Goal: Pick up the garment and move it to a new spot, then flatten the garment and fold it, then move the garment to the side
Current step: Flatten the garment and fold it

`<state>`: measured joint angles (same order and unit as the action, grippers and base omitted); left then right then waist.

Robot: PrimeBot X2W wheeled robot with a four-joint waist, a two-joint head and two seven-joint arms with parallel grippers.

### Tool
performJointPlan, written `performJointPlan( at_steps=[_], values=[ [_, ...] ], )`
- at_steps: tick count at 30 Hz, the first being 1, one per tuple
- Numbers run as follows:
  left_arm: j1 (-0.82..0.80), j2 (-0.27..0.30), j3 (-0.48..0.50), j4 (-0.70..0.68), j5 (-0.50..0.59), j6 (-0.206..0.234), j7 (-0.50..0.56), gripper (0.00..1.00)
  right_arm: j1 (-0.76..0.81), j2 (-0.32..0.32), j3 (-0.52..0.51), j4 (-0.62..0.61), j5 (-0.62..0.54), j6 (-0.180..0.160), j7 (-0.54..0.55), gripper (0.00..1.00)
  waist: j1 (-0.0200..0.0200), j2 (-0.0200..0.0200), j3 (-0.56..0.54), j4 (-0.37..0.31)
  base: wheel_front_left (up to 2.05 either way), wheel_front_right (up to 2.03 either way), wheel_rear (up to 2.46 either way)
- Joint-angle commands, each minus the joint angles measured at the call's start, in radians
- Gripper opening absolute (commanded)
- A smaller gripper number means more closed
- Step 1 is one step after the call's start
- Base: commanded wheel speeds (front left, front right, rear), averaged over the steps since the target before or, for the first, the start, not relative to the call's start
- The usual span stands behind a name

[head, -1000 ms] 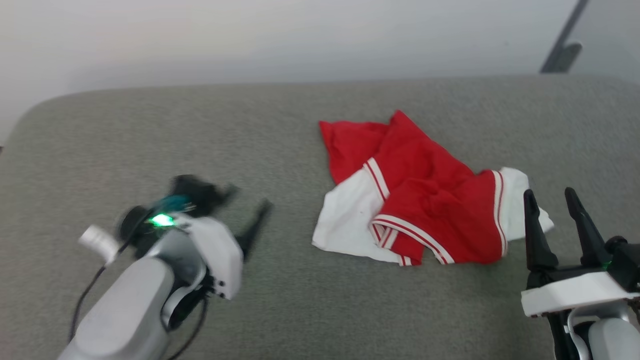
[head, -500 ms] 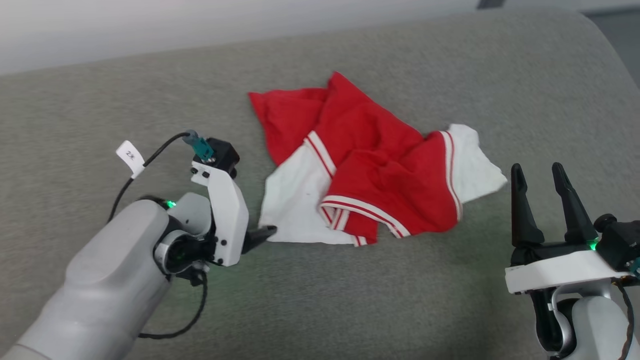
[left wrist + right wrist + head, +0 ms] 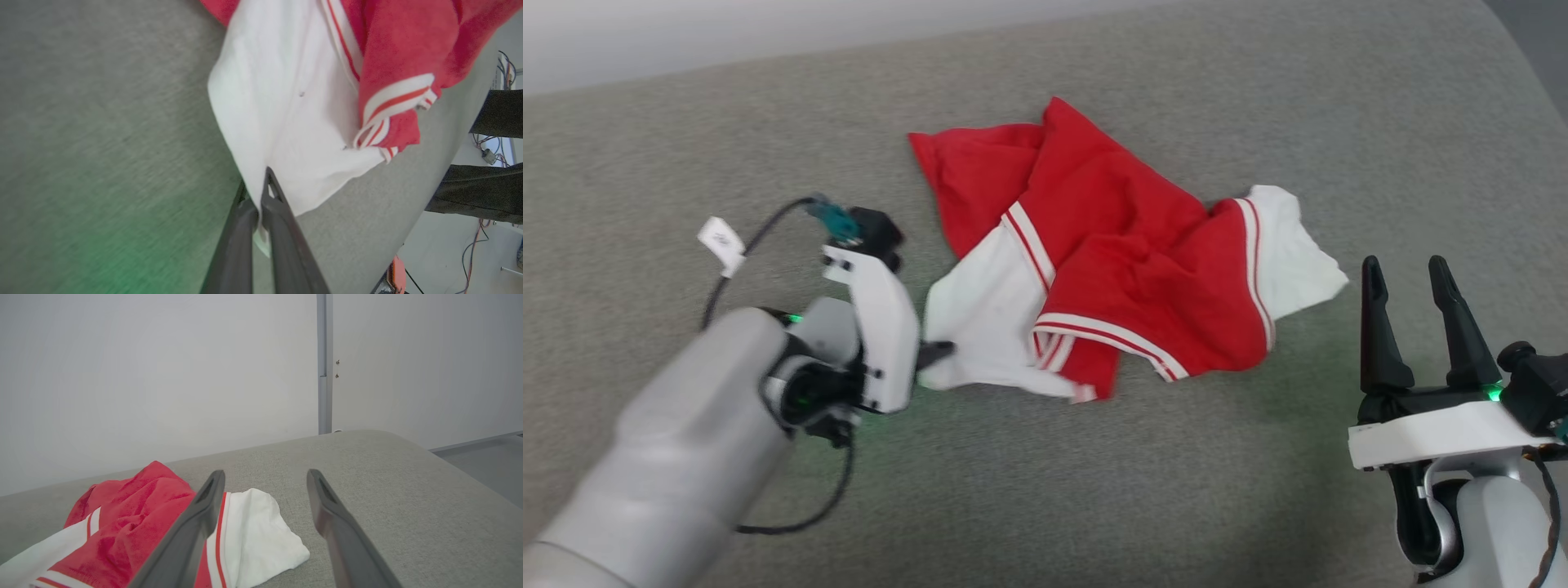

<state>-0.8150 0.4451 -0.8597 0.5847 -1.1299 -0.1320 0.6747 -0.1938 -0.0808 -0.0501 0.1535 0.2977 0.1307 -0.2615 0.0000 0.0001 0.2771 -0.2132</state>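
1. Head view: the garment (image 3: pixel 1127 278) lies in a crumpled heap in the middle of the grey cushion (image 3: pixel 1094 490). The left gripper (image 3: pixel 935 355) sits low at the white corner on the garment's left side. The right gripper (image 3: pixel 1405 269) is off to the right with its fingers spread and nothing in it. It is near the other white end but not touching it.

2. Left wrist view: the left gripper (image 3: pixel 256 179) has its two dark fingers pressed together, and they pinch the edge of the white corner of the garment (image 3: pixel 294 94). The rest of the cloth runs away from the fingers, with the red part bunched up further on. It all rests on the grey cushion (image 3: pixel 102 122).

3. Right wrist view: the right gripper (image 3: pixel 265 473) is wide apart and empty. The garment (image 3: pixel 135 514) lies past its fingers on the grey cushion (image 3: pixel 388 477), with a white flap sticking out.

4. I think this is the flattening step, spreading the garment out (the grab looks done, the spreading not yet).

5. The next move calls for dragging that corner outward along the cushion to spread the garment flat, then letting go. The pinch is right at the edge of the cloth, so a slow pull seems wise, or it may slip out. The right gripper could take the other white end to help.
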Motion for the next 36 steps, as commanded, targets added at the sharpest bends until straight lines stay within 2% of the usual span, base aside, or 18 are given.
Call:
performJointPlan(
  at_steps=[1, 4, 14, 21, 23, 24, 26, 31, 36],
  values=[
    [-0.016, 0.035, 0.006, 0.001, -0.009, 0.003, -0.01, 0.0, 0.0, 0.001, -0.001, -0.001, -0.005, 0.0, -0.005, 1.0, 0.0, -0.0001, -0.01, 0.023, 0.0, 0.0, 0.0],
    [-0.016, 0.06, 0.014, -0.005, -0.028, 0.003, -0.012, 0.0, 0.004, -0.001, 0.002, 0.0, -0.007, 0.0, -0.005, 1.0, 0.0, -0.0001, -0.017, 0.041, 0.0, 0.0, 0.0],
    [0.043, 0.22, 0.051, 0.048, -0.043, 0.012, -0.034, 0.0, 0.004, -0.014, 0.015, 0.005, -0.009, 0.0, -0.005, 1.0, 0.0, -0.0001, -0.042, 0.084, 0.0, 0.0, 0.0],
    [0.086, 0.213, 0.041, 0.083, -0.018, 0.025, -0.099, 0.0, 0.016, -0.032, 0.014, 0.003, -0.007, 0.0, -0.005, 1.0, 0.0, -0.0001, -0.05, 0.089, 0.0, 0.0, 0.0],
    [0.076, 0.211, 0.028, 0.081, 0.018, 0.02, -0.144, 0.44, 0.016, -0.036, 0.015, 0.004, -0.01, 0.0, -0.005, 1.0, 0.0, -0.0001, -0.055, 0.091, 0.0, 0.0, 0.0],
    [0.077, 0.205, 0.027, 0.088, 0.02, 0.021, -0.161, 0.93, 0.016, -0.038, 0.016, 0.005, -0.012, 0.0, -0.005, 1.0, 0.0, -0.0001, -0.058, 0.094, 0.0, 0.0, 0.0],
    [0.082, 0.191, 0.021, 0.091, 0.028, 0.015, -0.184, 1.0, 0.019, -0.042, 0.017, 0.005, -0.015, 0.0, -0.005, 1.0, 0.0, -0.0001, -0.067, 0.1, 0.0, 0.0, 0.0],
    [0.093, 0.183, 0.005, 0.086, 0.067, 0.009, -0.278, 1.0, 0.032, -0.061, 0.032, 0.013, -0.021, 0.0, -0.005, 1.0, 0.0, -0.0001, -0.101, 0.122, 0.0, 0.0, 0.0],
    [0.135, 0.16, 0.009, 0.062, 0.116, 0.014, -0.451, 1.0, 0.045, -0.101, 0.058, 0.025, -0.043, 0.0, -0.005, 1.0, 0.0, -0.0001, -0.131, 0.155, 0.0, 0.0, 0.0]
  ],
)
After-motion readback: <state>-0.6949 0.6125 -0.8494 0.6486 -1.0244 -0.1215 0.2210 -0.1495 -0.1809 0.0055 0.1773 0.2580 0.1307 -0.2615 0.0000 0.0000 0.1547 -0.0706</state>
